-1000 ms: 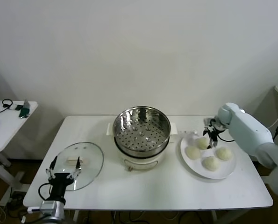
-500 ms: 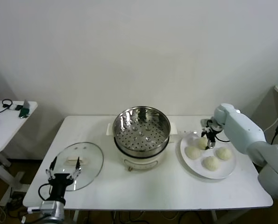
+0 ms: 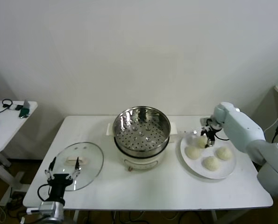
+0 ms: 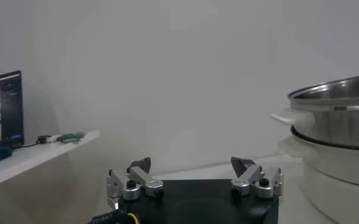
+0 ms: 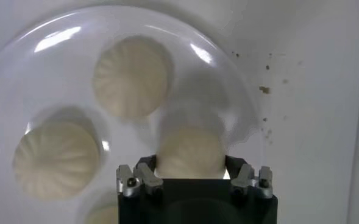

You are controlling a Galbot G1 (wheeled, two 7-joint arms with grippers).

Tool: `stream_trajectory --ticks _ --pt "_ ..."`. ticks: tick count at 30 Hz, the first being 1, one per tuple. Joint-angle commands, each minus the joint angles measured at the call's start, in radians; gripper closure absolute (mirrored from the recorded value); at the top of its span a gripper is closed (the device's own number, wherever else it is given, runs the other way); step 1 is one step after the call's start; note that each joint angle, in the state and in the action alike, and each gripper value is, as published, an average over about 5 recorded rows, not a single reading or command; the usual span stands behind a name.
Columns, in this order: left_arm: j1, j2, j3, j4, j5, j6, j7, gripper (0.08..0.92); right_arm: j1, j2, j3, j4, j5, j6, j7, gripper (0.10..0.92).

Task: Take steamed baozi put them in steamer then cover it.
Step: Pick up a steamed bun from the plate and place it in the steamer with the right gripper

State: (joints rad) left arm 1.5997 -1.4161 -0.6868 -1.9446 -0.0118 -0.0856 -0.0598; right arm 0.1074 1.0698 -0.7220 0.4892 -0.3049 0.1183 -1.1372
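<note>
Steamed baozi [image 3: 210,152], four in all, lie on a white plate [image 3: 224,174] at the right end of the table [image 3: 167,186], beside the steamer [image 3: 141,128]. The right gripper [image 3: 208,136] is down over the bun nearest the back of the plate [image 5: 189,152], one finger on each side of it; whether the fingers press the dough cannot be told. The steamer stands uncovered on its white base at the table's middle, its perforated bottom bare. The cover [image 3: 79,164] lies flat at the table's left end. The left gripper [image 3: 63,173] hangs at the table's front left edge, just before the cover, jaws spread wide and holding nothing.
</note>
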Motion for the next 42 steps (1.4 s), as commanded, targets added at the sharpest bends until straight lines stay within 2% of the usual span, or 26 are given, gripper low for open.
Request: stream_trajectory --ticks 1,6,12,18,23,27,42 --pt "0.002 -0.001 0.0 -0.003 -0.001 0.0 0.0 0.177 0.06 -0.037 -0.106 0.081 0.067 0.002 -0.002 0.29" --pt "0.006 -0.003 0.0 -0.008 -0.001 0.0 0.0 0.177 0.243 -0.054 -0.295 0.154 0.161 0.06 -0.02 0.29" --pt "0.015 -0.001 0.001 -0.014 -0.002 -0.001 0.001 0.177 0.526 -0.007 -0.536 0.223 0.29 0.177 -0.045 0.287" --pt "0.018 0.003 0.002 -0.019 -0.011 -0.002 0.002 0.177 0.664 0.054 -0.597 0.378 0.291 0.276 -0.054 0.281" --pt "0.019 0.006 0.003 -0.019 -0.018 -0.002 0.001 0.177 0.701 0.124 -0.612 0.516 0.249 0.313 -0.026 0.275" --pt "0.021 0.004 0.008 -0.021 -0.021 -0.001 0.002 0.177 0.661 0.209 -0.583 0.554 0.161 0.34 -0.008 0.271" --pt "0.025 0.014 0.001 -0.024 -0.034 -0.003 0.001 0.177 0.376 0.411 -0.48 0.413 -0.166 0.434 0.035 0.27"
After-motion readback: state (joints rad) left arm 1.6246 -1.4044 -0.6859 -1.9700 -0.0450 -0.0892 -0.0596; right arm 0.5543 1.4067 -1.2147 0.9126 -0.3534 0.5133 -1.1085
